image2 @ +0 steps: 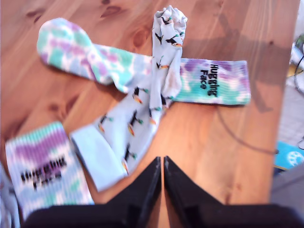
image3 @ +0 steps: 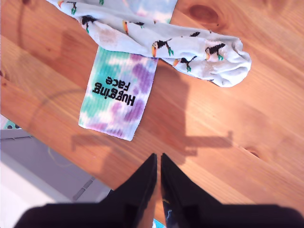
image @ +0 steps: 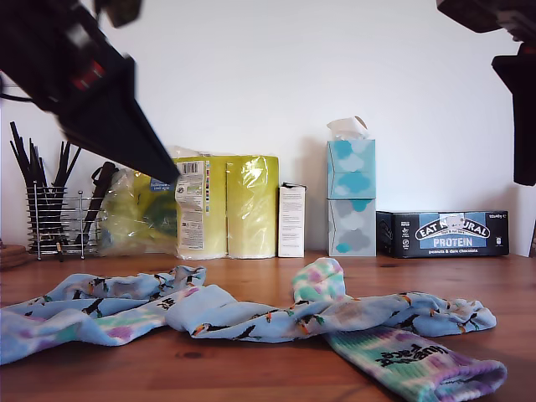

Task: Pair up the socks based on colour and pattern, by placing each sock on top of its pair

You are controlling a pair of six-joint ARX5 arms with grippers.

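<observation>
My first claw [image2: 163, 164] hangs above the desk [image2: 223, 156] with its fingers pressed together on nothing; just beyond the tips lies a bird-print sock [image2: 142, 109], draped across a tie-dye sock [image2: 118, 59] so the two form a cross; a second tie-dye sock [image2: 45, 164] shows its cuff close beside them. My second claw [image3: 158, 164] is likewise pressed together and empty, poised over bare wood near the desk's edge; ahead of it the crossed tie-dye sock's cuff reaches almost to that edge, the bird-print sock's toe lying over it.

In the exterior view all the socks sprawl in one tangled band across the front of the desk, another bird-print sock [image: 100, 289] at that view's left.

By my reckoning no pair is yet stacked, so the work is at its start; the next move calls for spreading a claw, pinching one sock clear of the overlap, and laying it on its match.

Both tie-dye cuffs read "Hugging Face"; at the back of the desk a dark box [image: 442, 234] reads "EAT NATURAL PROTEIN", beside stacked tissue boxes [image: 351, 197].
</observation>
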